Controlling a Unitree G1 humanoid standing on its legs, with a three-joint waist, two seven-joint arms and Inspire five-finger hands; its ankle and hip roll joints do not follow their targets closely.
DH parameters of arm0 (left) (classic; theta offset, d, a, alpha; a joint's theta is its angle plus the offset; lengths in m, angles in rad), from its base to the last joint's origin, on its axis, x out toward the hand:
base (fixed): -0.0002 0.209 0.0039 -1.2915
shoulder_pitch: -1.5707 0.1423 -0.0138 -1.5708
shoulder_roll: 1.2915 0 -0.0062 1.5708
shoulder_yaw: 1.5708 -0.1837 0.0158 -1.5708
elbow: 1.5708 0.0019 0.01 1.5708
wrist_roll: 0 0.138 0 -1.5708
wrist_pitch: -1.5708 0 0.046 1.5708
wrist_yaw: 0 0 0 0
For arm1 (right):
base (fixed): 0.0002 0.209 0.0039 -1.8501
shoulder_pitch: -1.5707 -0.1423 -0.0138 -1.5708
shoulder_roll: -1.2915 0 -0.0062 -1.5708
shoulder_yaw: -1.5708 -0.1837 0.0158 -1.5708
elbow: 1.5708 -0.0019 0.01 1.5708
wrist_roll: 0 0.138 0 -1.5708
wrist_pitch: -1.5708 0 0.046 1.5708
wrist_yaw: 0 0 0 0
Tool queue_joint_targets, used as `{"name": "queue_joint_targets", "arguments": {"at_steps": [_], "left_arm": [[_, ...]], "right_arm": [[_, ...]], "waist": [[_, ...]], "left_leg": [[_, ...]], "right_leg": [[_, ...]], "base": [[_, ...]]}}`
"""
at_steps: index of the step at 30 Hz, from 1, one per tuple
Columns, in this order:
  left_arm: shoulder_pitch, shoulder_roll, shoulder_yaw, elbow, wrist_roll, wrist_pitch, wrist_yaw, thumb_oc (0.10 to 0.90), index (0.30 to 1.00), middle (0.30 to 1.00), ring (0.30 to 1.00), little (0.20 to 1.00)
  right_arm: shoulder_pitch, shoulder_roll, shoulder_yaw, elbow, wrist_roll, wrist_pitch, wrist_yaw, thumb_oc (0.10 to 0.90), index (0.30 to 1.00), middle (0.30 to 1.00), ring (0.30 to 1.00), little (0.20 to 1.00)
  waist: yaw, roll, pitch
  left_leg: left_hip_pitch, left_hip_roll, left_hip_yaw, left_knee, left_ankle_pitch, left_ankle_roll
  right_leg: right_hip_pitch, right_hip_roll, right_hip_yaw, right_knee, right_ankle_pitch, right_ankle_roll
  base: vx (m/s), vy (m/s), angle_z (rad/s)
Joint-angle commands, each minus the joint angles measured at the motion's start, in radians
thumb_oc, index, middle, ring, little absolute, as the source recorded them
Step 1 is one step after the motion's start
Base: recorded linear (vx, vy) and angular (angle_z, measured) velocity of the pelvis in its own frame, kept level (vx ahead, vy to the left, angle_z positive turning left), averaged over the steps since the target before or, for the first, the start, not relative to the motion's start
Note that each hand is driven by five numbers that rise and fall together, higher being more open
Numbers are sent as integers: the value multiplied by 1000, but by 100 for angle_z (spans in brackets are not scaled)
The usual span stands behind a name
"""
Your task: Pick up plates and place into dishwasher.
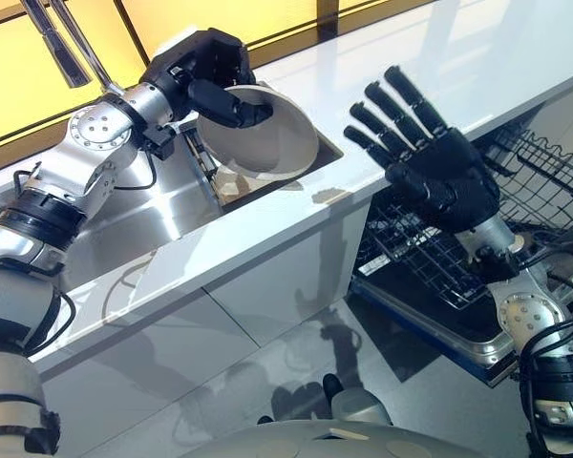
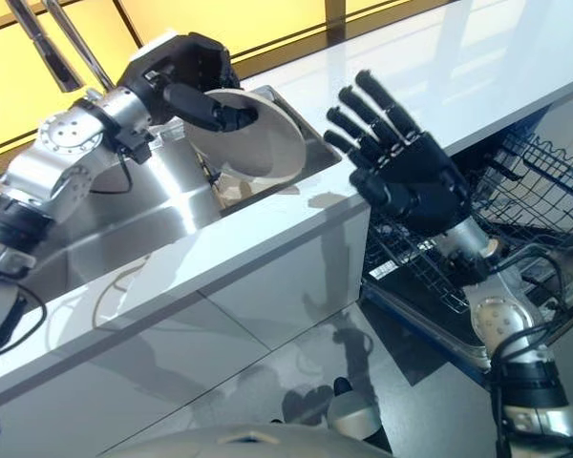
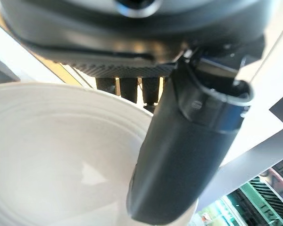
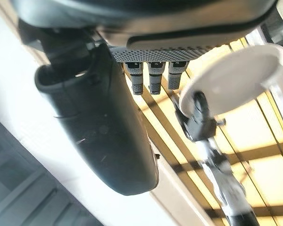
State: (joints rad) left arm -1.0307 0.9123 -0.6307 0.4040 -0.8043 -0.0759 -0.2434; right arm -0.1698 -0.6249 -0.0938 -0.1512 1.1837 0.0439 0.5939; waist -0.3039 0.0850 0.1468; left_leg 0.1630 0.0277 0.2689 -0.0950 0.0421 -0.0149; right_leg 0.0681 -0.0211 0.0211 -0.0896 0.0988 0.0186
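Note:
My left hand (image 1: 202, 69) holds a white plate (image 1: 267, 141) tilted on edge above the steel sink (image 1: 153, 215), thumb across its face and fingers behind the rim. In the left wrist view the thumb (image 3: 188, 150) lies over the plate (image 3: 56, 155). My right hand (image 1: 430, 157) is open, fingers spread and straight, raised over the counter's front edge, apart from the plate. Below and right of it the dishwasher's wire rack (image 1: 430, 258) is pulled out. The right wrist view shows the plate (image 4: 231, 77) past my right hand's thumb (image 4: 104, 141).
A white counter (image 1: 420, 67) runs from the sink to the far right. A steel tap (image 1: 62, 43) rises at the sink's back left. A second wire basket (image 1: 554, 176) sits at the right. White cabinet fronts (image 1: 258, 286) stand below the counter.

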Motion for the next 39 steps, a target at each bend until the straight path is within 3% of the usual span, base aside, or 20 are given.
{"name": "queue_joint_targets", "arguments": {"at_steps": [1,6,11,15,25,39], "left_arm": [[-191,15,126,27,-58,-123,76,100,300,300,300,200],[-185,-19,122,-60,-32,-100,139,100,300,300,300,200],[-177,-40,115,-92,-13,-108,155,100,300,300,300,200],[-169,-52,115,-121,0,-111,157,100,300,300,300,200],[-184,-79,86,-116,-19,-127,145,100,300,300,300,200],[-169,-147,84,-102,-1,-99,127,100,300,300,300,200]], "right_arm": [[-122,-60,-53,7,-85,-154,-73,800,900,900,900,900],[-169,-132,7,84,-363,-257,-206,800,900,900,900,900],[-233,-177,73,132,-567,-270,-309,800,900,900,900,900],[-264,-213,122,151,-693,-238,-342,800,900,900,900,900],[-349,-205,231,197,-664,-198,-355,800,900,900,900,900],[-409,-146,250,194,-614,-199,-390,800,900,900,900,900]], "waist": [[27,2,-102],[39,-2,-102],[52,-5,-99],[60,-7,-94],[74,-11,-90],[74,-15,-88]], "left_leg": [[20,-28,5,12,-79,25],[23,-28,-12,11,-76,24],[23,-30,-29,11,-74,24],[22,-31,-41,12,-71,24],[24,-29,-50,12,-70,25],[29,-27,-46,14,-73,27]], "right_leg": [[-5,33,-2,54,-75,74],[1,33,-7,53,-76,70],[8,32,-14,53,-78,66],[10,32,-17,57,-80,64],[17,30,-25,59,-81,61],[21,31,-22,60,-82,63]], "base": [[0,0,0],[0,0,0],[-2,-1,1],[-10,-6,4],[-1,-1,0],[0,0,0]]}}
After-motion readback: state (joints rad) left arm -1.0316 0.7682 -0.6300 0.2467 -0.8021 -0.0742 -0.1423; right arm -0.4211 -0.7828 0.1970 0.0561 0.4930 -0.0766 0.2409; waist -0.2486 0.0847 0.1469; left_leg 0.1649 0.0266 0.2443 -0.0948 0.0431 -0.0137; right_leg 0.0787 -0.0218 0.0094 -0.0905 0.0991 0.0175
